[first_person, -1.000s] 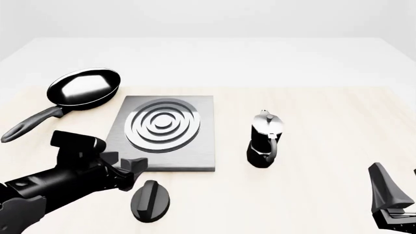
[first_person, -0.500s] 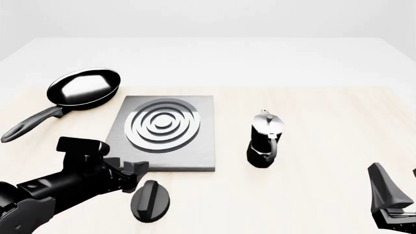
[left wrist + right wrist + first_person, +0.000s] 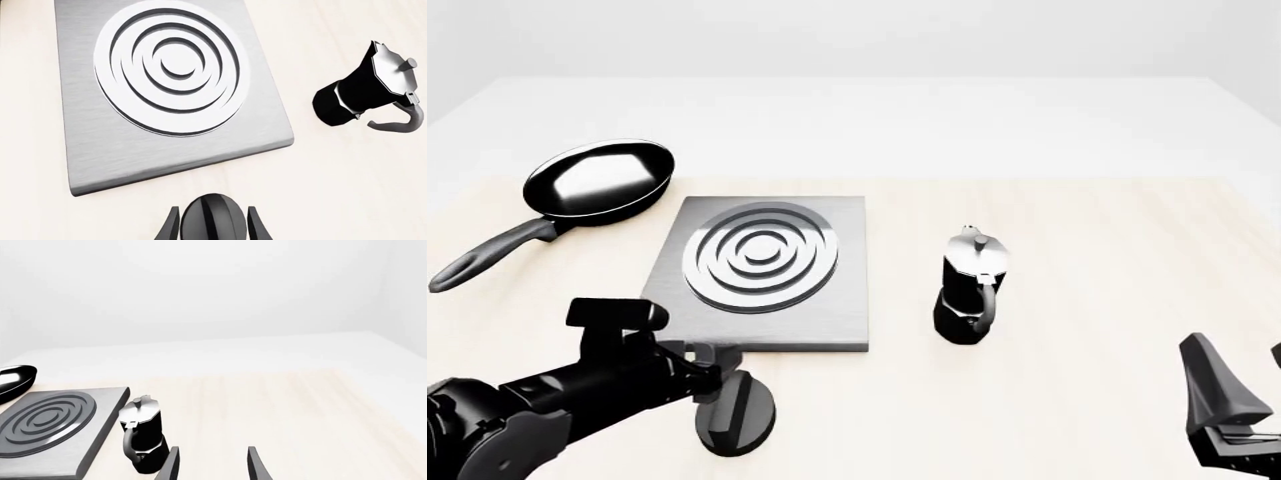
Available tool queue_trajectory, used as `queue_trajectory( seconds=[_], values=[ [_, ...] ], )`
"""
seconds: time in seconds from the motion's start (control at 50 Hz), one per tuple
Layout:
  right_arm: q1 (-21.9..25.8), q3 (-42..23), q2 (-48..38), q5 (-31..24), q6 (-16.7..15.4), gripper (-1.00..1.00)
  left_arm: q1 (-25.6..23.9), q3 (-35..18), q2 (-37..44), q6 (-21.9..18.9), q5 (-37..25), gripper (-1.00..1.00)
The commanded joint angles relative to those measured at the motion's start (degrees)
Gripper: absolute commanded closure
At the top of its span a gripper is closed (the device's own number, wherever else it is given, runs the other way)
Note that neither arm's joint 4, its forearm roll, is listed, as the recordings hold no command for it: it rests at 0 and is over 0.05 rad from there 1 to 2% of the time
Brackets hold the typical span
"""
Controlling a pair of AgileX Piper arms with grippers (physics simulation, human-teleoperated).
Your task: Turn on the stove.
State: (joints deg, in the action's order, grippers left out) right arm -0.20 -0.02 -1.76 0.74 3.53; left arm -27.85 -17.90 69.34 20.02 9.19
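between the fingers of the left gripper point(image 3: 212, 227) sits the black knob point(image 3: 211, 220), one finger on either side, a thin gap showing on each flank. jaws spread just wider than the knob, not yet pinching as far as the wrist view shows. front view agrees: left gripper point(image 3: 714, 365) right at the knob point(image 3: 738, 412), arm coming in low.

stove slab point(image 3: 87, 155) lies just ahead of the fingertips, its near edge close beyond the knob; ringed burner point(image 3: 170, 65) further on. coffee pot point(image 3: 363, 90) off ahead and to one side, well apart. frying pan point(image 3: 598, 180) far beyond the slab's far corner, out of the way.

right gripper point(image 3: 212, 465) hangs apart from everything, fingers spread, nothing between them; coffee pot nearest to it but not touching.

step in hand, as i judge it: close on the knob, then twist. doing it well likely means centring the knob so both fingers land together, seating low on the ridged rim, squeezing firmly, then rotating the wrist about the knob's own axis without dragging it sideways toward the slab.
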Motion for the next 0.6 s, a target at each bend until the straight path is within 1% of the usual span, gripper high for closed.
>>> queue_trajectory(
  seconds=[0.02, 0.32, 0.44, 0.6],
  values=[
    [0.09, 0.0, -1.69, 1.2, 0.01, -1.0, -0.28, 0.91, 3.84, 1.95, 3.26, -1.0],
    [0.07, 0.01, -1.93, 1.41, 0.19, -1.0, -0.68, 1.53, 7.61, 3.08, 6.47, -1.0],
    [0.0, 0.01, -0.92, 0.52, 0.18, -1.0, -0.99, 1.32, 8.06, 3.45, 6.67, -1.0],
    [-0.1, 0.01, -0.12, -0.05, 0.15, -1.0, -1.24, 1.82, 10.17, 3.97, 8.51, -1.0]
  ],
)
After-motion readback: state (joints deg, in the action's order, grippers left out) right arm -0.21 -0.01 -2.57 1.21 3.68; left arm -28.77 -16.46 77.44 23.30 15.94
